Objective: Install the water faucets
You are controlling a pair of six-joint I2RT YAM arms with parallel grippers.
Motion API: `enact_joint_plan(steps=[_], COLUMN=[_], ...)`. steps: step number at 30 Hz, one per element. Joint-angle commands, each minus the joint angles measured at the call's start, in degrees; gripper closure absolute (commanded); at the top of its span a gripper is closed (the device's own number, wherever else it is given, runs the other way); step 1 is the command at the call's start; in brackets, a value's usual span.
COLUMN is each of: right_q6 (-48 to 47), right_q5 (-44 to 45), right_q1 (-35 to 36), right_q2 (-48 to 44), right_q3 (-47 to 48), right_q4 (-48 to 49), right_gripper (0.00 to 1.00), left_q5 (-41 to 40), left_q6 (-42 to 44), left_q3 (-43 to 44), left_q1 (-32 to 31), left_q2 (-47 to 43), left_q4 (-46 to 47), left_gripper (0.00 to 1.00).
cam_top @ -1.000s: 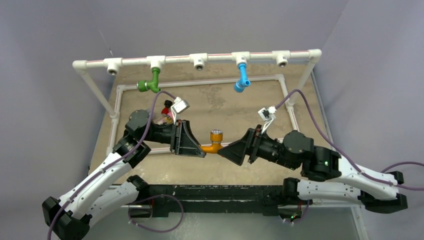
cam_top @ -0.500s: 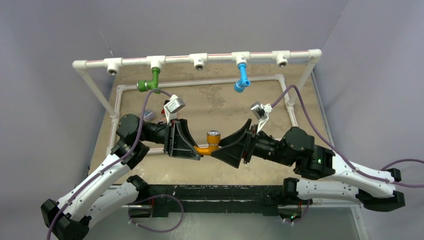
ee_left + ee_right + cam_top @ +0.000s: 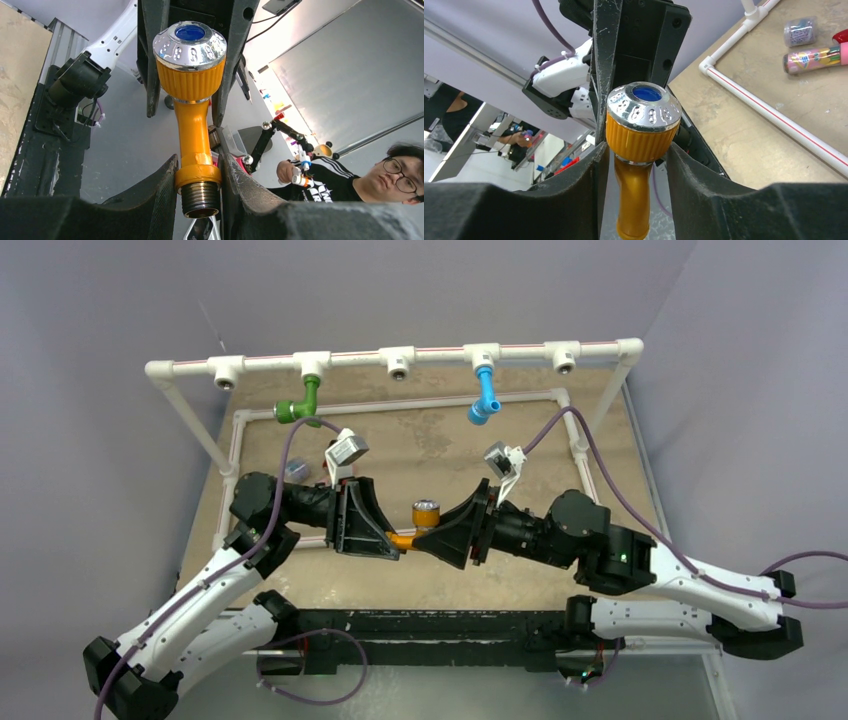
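Observation:
An orange faucet [image 3: 424, 514] with a chrome-topped ribbed knob hangs in the air between my two grippers, above the front of the board. My left gripper [image 3: 394, 539] is shut on its collar just above the brass thread [image 3: 200, 197], with the left gripper [image 3: 198, 167] pressed on both sides of that collar. My right gripper [image 3: 428, 530] comes from the right. In the right wrist view its jaws [image 3: 636, 152] sit against the ribbed orange knob [image 3: 642, 130] on both sides. A green faucet [image 3: 300, 405] and a blue faucet [image 3: 484, 395] hang from tee sockets on the white pipe rail [image 3: 350, 357].
Bare tee sockets sit on the rail at the left [image 3: 227, 375], middle [image 3: 398, 364] and right [image 3: 563, 358]. A white pipe frame [image 3: 430, 402] lies flat on the board. A glitter tube [image 3: 811, 57] and a small jar [image 3: 800, 31] lie inside it behind my left arm.
My right gripper has moved left onto the orange faucet, and its wide-open jaws have closed round the knob. The left gripper has kept its hold and shifted slightly left.

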Motion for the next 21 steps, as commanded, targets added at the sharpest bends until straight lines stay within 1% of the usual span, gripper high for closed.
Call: enact_joint_plan(steps=[1, 3, 5, 9, 21], right_q6=[-1.6, -1.5, -1.6, -1.3, -1.2], right_q5=[0.9, 1.0, 0.9, 0.7, 0.9], right_q1=[0.3, 0.3, 0.3, 0.2, 0.3], right_q2=[-0.9, -1.0, -1.3, -1.3, -1.4], right_q3=[1.7, 1.6, 1.5, 1.2, 0.9], right_q4=[1.6, 1.4, 1.2, 0.8, 0.0], right_gripper=[0.56, 0.60, 0.62, 0.56, 0.54], left_q5=[-0.3, -0.5, -0.7, -1.4, -2.0], left_q6=[-0.5, -0.5, -0.3, 0.1, 0.3], left_q3=[-0.2, -0.2, -0.2, -0.2, -0.3], left_q1=[-0.3, -0.3, -0.3, -0.3, -0.3], left_q2=[-0.2, -0.2, -0.3, -0.4, -0.7], left_q4=[3.9, 3.9, 3.7, 3.4, 4.0], left_gripper=[1.00, 1.00, 1.00, 1.00, 1.00])
